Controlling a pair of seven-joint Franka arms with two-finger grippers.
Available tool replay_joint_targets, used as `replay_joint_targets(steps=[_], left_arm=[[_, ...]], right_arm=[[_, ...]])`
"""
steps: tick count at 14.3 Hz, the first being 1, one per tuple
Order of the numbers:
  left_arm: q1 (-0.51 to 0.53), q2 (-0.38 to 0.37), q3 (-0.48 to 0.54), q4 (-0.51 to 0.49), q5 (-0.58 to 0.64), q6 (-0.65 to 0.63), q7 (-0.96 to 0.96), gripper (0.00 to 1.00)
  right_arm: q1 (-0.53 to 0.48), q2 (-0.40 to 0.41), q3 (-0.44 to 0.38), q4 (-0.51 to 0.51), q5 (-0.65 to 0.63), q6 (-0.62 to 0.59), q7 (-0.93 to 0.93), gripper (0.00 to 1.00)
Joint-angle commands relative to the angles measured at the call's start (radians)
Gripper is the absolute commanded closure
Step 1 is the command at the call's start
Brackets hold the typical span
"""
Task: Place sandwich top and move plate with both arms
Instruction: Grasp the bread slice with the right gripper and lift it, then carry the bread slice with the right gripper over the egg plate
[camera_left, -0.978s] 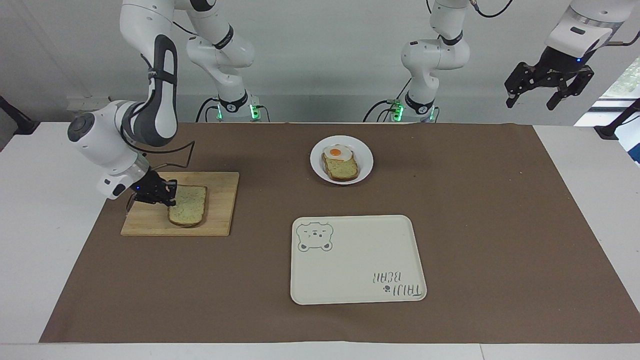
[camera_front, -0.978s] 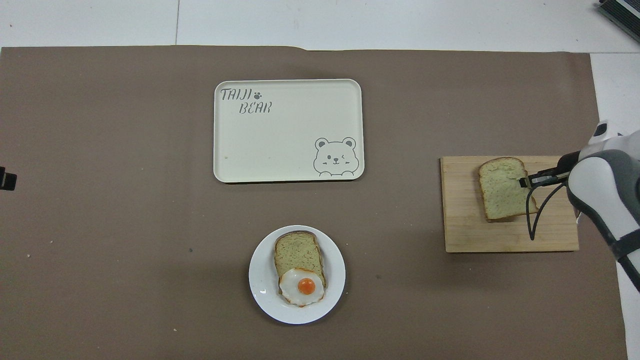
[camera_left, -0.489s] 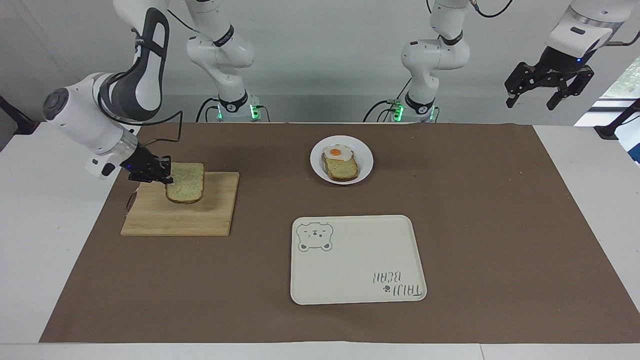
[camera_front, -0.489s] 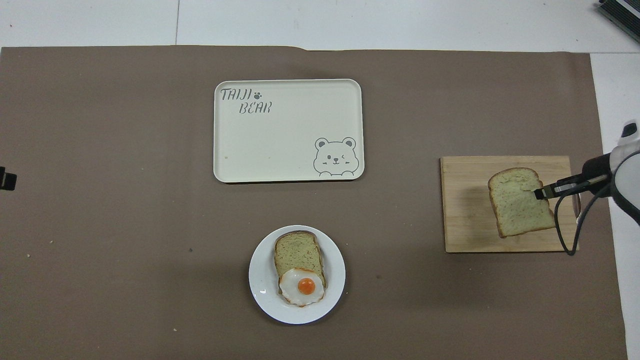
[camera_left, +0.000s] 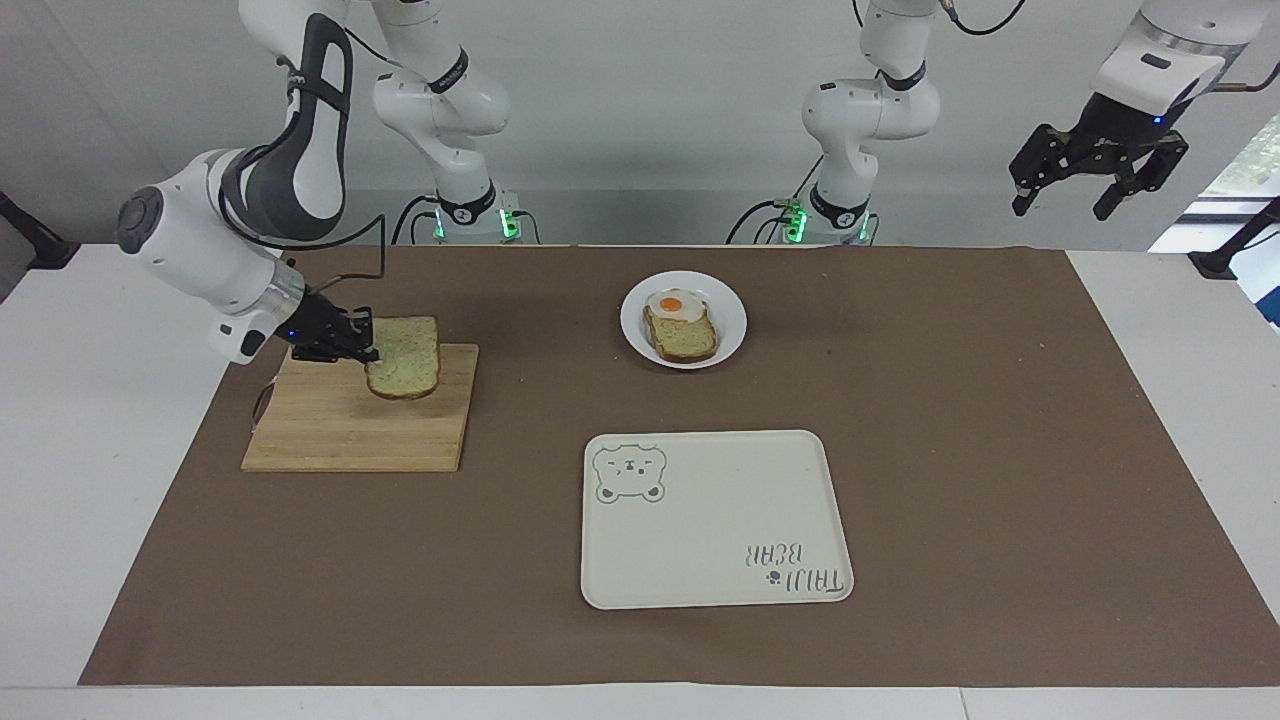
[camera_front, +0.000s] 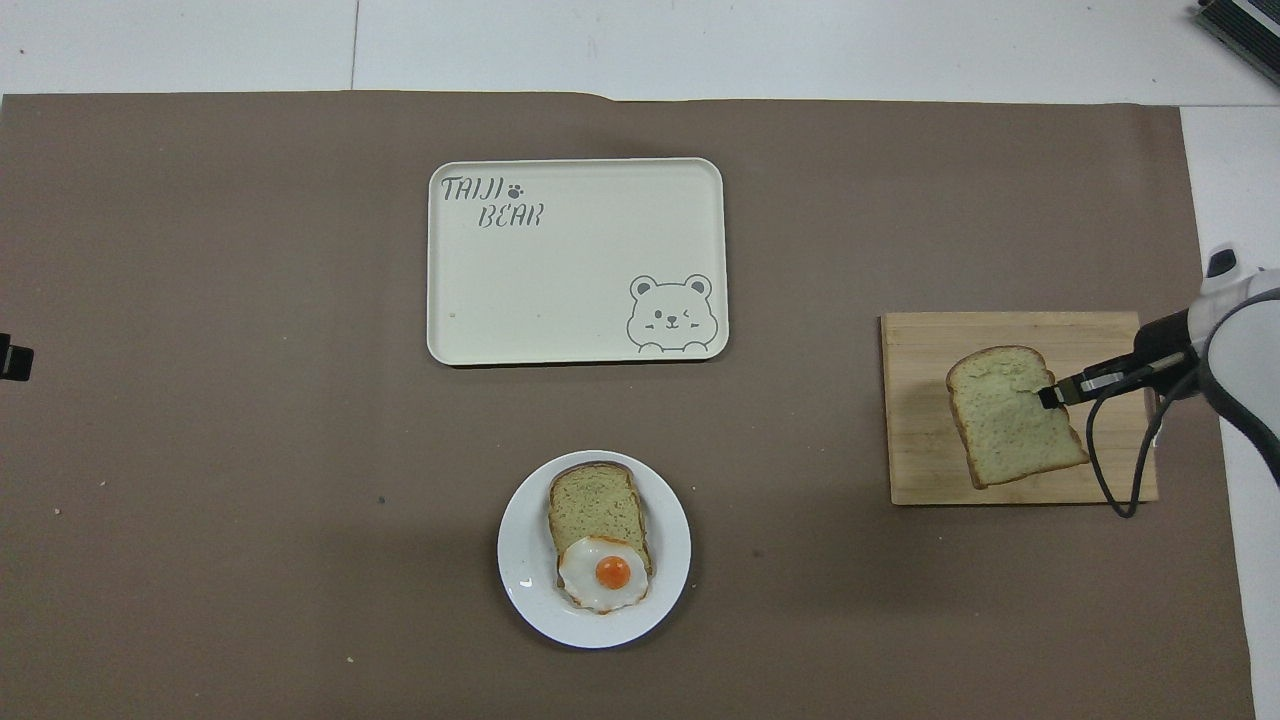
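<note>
Right gripper pinched speckled brown-crusted bread slice above wooden board; next: carry to round white plate. Left gripper waited, spread.

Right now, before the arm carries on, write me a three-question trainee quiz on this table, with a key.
1. True or false: the sandwich top rests flat on the cutting board.
2. Which lies nearer to the robots, the plate or the bear tray?
3. Multiple choice: the left gripper is A) shut on the plate, B) open, raised off the left arm's end of the table, C) resting on the tray.

Key:
1. False. The right gripper has its jaws shut on one edge and holds it in the air over the board.
2. The plate, which carries the egg-topped slice.
3. B.
</note>
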Motion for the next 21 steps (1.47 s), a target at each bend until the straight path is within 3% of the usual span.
replay_joint_targets(steps=[1, 12, 21], left_arm=[[0.013, -0.022, -0.005, -0.025, -0.014, 0.0, 0.011, 0.0], [0.011, -0.021, -0.005, -0.025, -0.014, 0.003, 0.011, 0.0], [0.008, -0.021, -0.005, -0.025, -0.014, 0.004, 0.009, 0.0]], right_arm=[[0.048, -0.016, 0.002, -0.016, 0.031, -0.01, 0.066, 1.0], [0.278, -0.022, 0.003, -0.036, 0.048, 0.076, 0.333, 1.0], [0.517, -0.022, 0.003, -0.042, 0.07, 0.221, 0.617, 1.0]])
